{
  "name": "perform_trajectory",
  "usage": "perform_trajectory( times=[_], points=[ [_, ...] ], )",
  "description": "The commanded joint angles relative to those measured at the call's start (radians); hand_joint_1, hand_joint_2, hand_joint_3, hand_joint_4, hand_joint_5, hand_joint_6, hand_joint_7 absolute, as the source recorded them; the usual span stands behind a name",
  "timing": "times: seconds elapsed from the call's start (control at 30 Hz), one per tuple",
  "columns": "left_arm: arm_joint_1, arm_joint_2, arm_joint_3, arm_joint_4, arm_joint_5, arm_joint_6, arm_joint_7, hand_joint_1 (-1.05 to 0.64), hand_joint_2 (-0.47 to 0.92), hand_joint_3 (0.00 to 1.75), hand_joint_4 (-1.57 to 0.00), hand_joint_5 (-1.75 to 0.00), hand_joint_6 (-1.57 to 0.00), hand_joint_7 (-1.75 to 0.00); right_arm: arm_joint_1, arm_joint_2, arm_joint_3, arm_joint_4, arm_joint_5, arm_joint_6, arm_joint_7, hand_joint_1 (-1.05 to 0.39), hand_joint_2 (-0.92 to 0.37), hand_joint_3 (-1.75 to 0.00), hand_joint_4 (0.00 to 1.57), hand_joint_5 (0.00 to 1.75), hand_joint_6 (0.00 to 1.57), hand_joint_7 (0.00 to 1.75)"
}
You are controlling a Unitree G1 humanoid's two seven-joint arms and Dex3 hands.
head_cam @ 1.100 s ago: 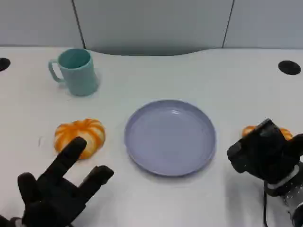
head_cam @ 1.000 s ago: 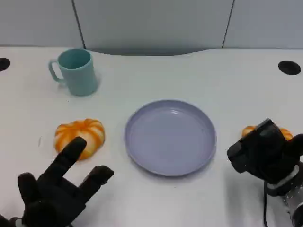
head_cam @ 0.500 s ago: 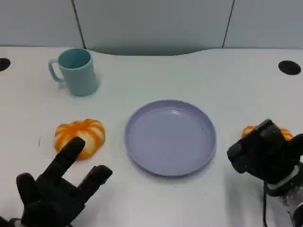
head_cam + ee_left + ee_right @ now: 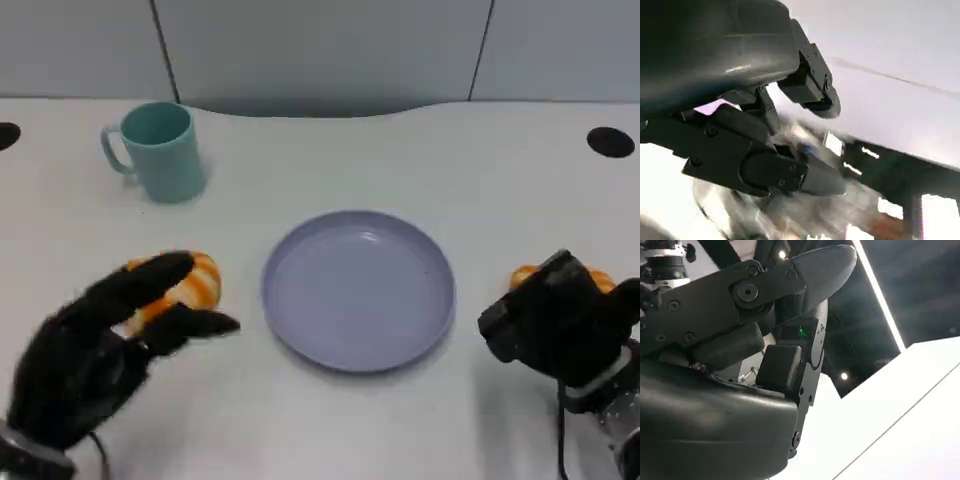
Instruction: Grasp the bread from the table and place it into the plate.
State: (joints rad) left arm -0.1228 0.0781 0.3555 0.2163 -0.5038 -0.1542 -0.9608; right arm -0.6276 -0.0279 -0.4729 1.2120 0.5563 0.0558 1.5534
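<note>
Left hand [image 4: 90, 350] is over the near side of the left bread [image 4: 185, 280], fingers spread, holding nothing; can't tell if the fingertips touch the bread yet. Bread sits on the worktop [image 4: 320, 160], just left of the plate [image 4: 360, 288], partly hidden by the fingers. A second bread [image 4: 525, 277] lies right of the plate, mostly behind the right hand [image 4: 560, 325]. That hand looks curled in with nothing in it, though the bread is behind it, so not certain. Mug [image 4: 155, 150] is at far left, well clear. My read: bread is light and soft, a ridged dome that squashes if squeezed, not slippery. Best hold is across the widest part, thumb one side and fingers opposite, low on the flanks, light pressure. Plate is empty; lift and a short carry right remain.
</note>
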Motion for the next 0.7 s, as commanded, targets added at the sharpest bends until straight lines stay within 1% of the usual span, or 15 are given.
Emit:
perform_trajectory(
  times=[0.03, 0.1, 0.13, 0.17, 0.23, 0.27, 0.3, 0.37, 0.4, 0.47, 0.53, 0.6, 0.67, 0.7],
  points=[
    [-0.122, 0.134, -0.015, -0.035, 0.205, -0.208, 0.151, -0.76, 0.83, 0.01, -0.53, -0.78, -0.77, -0.04, 0.002, -0.001, -0.007, -0.005, 0.005, -0.005, -0.008, -0.54, -0.87, 0.0, 1.56, 0.01, 1.36, 0.01],
    [-0.164, 0.19, -0.054, 0.049, 0.424, -0.381, 0.281, -0.78, 0.85, 0.01, -0.41, -0.66, -0.68, -0.01, 0.001, -0.001, -0.004, -0.004, 0.003, 0.0, -0.006, -0.51, -0.87, 0.0, 1.56, 0.0, 1.36, 0.0],
    [-0.18, 0.21, -0.07, 0.092, 0.506, -0.443, 0.339, -0.8, 0.86, 0.01, -0.41, -0.52, -0.63, -0.01, 0.0, -0.001, -0.003, -0.004, 0.003, 0.001, -0.003, -0.51, -0.87, 0.0, 1.56, 0.0, 1.36, 0.0],
    [-0.19, 0.223, -0.082, 0.124, 0.555, -0.484, 0.381, -0.81, 0.87, 0.0, -0.42, -0.4, -0.6, 0.0, 0.0, 0.0, -0.003, -0.005, 0.003, 0.001, -0.001, -0.5, -0.87, 0.0, 1.56, 0.0, 1.35, 0.0],
    [-0.256, 0.296, -0.169, 0.288, 0.823, -0.532, 0.613, -0.86, 0.88, 0.0, -0.36, -0.24, -0.49, 0.0, 0.004, 0.002, 0.0, -0.011, 0.003, 0.003, 0.008, -0.51, -0.88, 0.0, 1.56, 0.0, 1.35, 0.0],
    [-0.288, 0.327, -0.217, 0.363, 0.937, -0.537, 0.722, -0.84, 0.83, 0.0, -0.36, -0.17, -0.45, 0.0, 0.006, 0.004, -0.001, -0.015, 0.004, -0.002, 0.01, -0.52, -0.88, -0.01, 1.55, 0.0, 1.35, 0.0],
    [-0.324, 0.351, -0.27, 0.445, 1.029, -0.525, 0.816, -0.89, 0.84, 0.01, -0.34, -0.11, -0.4, 0.0, 0.01, 0.008, -0.003, -0.018, 0.006, -0.011, 0.009, -0.54, -0.88, 0.0, 1.56, 0.0, 1.36, 0.0],
    [-0.384, 0.371, -0.361, 0.572, 1.135, -0.462, 0.927, -0.92, 0.82, 0.01, -0.32, -0.06, -0.35, 0.0, 0.013, 0.013, -0.008, -0.018, 0.011, -0.017, 0.006, -0.55, -0.88, 0.0, 1.57, 0.01, 1.36, 0.0],
    [-0.414, 0.372, -0.404, 0.639, 1.17, -0.425, 0.952, -0.93, 0.82, 0.01, -0.29, -0.03, -0.31, 0.0, 0.016, 0.012, -0.005, -0.02, 0.009, -0.011, 0.002, -0.54, -0.88, 0.0, 1.57, 0.01, 1.37, 0.01],
    [-0.456, 0.373, -0.458, 0.73, 1.202, -0.402, 0.995, -0.92, 0.82, 0.0, -0.25, -0.01, -0.26, 0.0, 0.019, 0.009, -0.001, -0.024, 0.005, -0.002, -0.002, -0.53, -0.87, 0.0, 1.57, 0.02, 1.37, 0.01],
    [-0.514, 0.352, -0.553, 0.873, 1.266, -0.336, 1.039, -0.91, 0.82, 0.0, -0.24, 0.0, -0.26, 0.0, 0.027, 0.011, 0.001, -0.037, 0.009, 0.007, 0.007, -0.53, -0.87, 0.0, 1.57, 0.02, 1.38, 0.01],
    [-0.555, 0.329, -0.628, 0.976, 1.307, -0.281, 1.07, -0.91, 0.82, 0.01, -0.25, -0.01, -0.25, 0.0, 0.031, 0.012, 0.003, -0.047, 0.012, 0.013, 0.016, -0.53, -0.87, 0.0, 1.57, 0.01, 1.37, 0.0],
    [-0.575, 0.315, -0.672, 1.029, 1.314, -0.254, 1.092, -0.87, 0.81, 0.0, -0.29, -0.02, -0.28, -0.02, 0.031, 0.013, 0.005, -0.05, 0.013, 0.017, 0.021, -0.52, -0.87, 0.0, 1.57, 0.01, 1.37, 0.0],
    [-0.582, 0.303, -0.712, 1.055, 1.341, -0.225, 1.122, -0.83, 0.81, 0.0, -0.34, -0.05, -0.32, -0.03, 0.037, 0.014, 0.005, -0.06, 0.014, 0.014, 0.015, -0.52, -0.87, 0.0, 1.57, 0.01, 1.37, 0.0]
  ],
)
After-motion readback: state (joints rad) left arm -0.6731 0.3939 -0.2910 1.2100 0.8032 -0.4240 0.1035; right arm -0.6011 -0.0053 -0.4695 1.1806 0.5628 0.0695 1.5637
